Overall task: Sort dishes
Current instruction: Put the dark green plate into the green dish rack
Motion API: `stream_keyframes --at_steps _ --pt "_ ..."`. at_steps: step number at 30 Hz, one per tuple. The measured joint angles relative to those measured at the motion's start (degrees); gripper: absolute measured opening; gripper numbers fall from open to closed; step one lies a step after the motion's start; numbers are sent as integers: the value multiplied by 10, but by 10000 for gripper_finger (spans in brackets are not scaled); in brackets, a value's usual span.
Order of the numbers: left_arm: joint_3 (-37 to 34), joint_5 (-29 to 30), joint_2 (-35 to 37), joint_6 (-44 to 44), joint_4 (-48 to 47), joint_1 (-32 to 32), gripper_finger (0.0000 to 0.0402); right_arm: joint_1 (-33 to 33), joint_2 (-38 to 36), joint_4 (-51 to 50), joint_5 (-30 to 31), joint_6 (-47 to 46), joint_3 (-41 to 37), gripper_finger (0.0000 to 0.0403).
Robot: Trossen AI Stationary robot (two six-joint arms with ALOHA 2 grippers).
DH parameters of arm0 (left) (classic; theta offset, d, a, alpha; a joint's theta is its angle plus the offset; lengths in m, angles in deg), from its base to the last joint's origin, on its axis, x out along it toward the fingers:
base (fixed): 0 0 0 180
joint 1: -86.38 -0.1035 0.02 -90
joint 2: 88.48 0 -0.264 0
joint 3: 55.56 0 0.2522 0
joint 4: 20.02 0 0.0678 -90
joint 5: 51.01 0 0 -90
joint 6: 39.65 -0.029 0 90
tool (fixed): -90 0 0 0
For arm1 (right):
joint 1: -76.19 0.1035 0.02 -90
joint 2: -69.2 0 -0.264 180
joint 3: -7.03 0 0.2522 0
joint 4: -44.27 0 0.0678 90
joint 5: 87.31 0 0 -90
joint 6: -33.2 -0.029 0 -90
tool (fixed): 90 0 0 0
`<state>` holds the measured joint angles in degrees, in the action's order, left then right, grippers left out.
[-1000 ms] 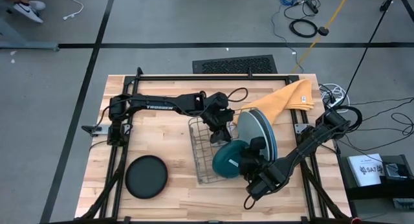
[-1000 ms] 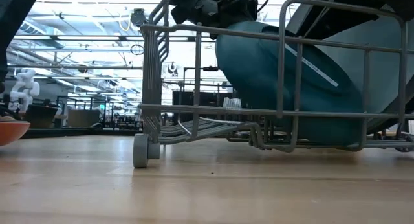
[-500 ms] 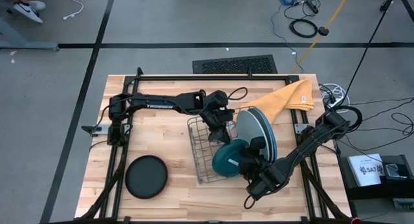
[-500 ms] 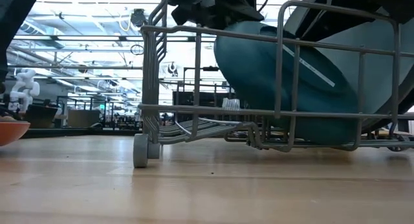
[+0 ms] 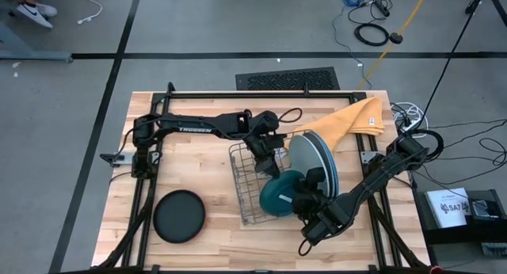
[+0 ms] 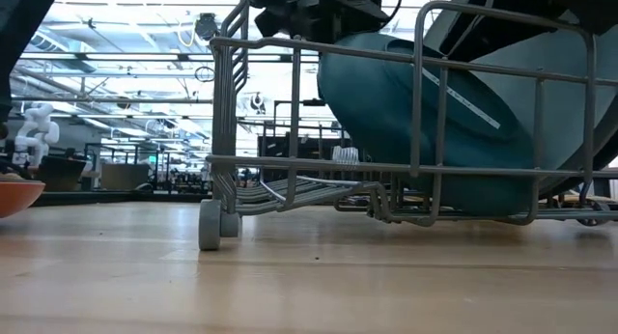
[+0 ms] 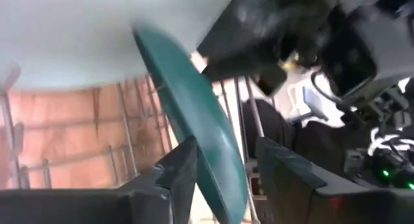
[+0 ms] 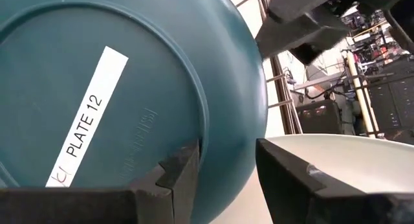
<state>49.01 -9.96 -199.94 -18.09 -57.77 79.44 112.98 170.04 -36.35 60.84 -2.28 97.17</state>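
Observation:
A dark teal plate point(image 5: 277, 199) stands tilted inside the wire dish rack point(image 5: 245, 187), its underside labelled "PLATE 12" point(image 8: 84, 133). Behind it several large plates point(image 5: 317, 159) stand on edge in the rack. My left gripper point(image 5: 269, 157) reaches in from the table's left, over the teal plate's far rim, and is part open around it. My right gripper point(image 5: 307, 193) comes from the near right side and is shut on the same plate. A black plate point(image 5: 179, 216) lies flat on the table near the left edge. My left gripper point(image 7: 226, 175) has the dark teal plate's rim point(image 7: 217, 162) between its two part-open fingers, coming from above and the table's left. The plate stands tilted in the rack. My right gripper point(image 8: 226, 175) pinches the plate's rim point(image 8: 226, 153), one finger point(image 8: 181, 175) on the labelled underside, the other on the opposite face. It comes from the table's near right side.
A yellow-orange cloth point(image 5: 352, 119) lies at the table's far right, behind the rack. The rack's wire walls point(image 6: 294, 165) close in the plates. Bare wood shows left of the rack around the black plate. An orange-red rim point(image 6: 14, 194) shows at the low view's left edge.
My left gripper has edged slightly toward the table's left. With it, the dark teal plate's upper part and the rack's wires have shifted a little sideways in the low view. My left gripper's finger gap has widened a little; my right gripper's is not seen to change.

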Motion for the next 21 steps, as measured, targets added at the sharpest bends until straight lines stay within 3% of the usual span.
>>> stream_keyframes --at_steps 5,13,17,21 --pt "-2 1 -13 -10 -26 16 179 -4 1 -5 18 -1 0 146" --pt "-2 15 -26 -13 7 36 174 -6 1 -5 18 0 0 146" --pt "-2 30 -26 -19 10 34 129 -5 1 -3 20 0 0 146" --pt "-2 23 -26 -29 2 34 43 1 0 4 21 8 1 146"
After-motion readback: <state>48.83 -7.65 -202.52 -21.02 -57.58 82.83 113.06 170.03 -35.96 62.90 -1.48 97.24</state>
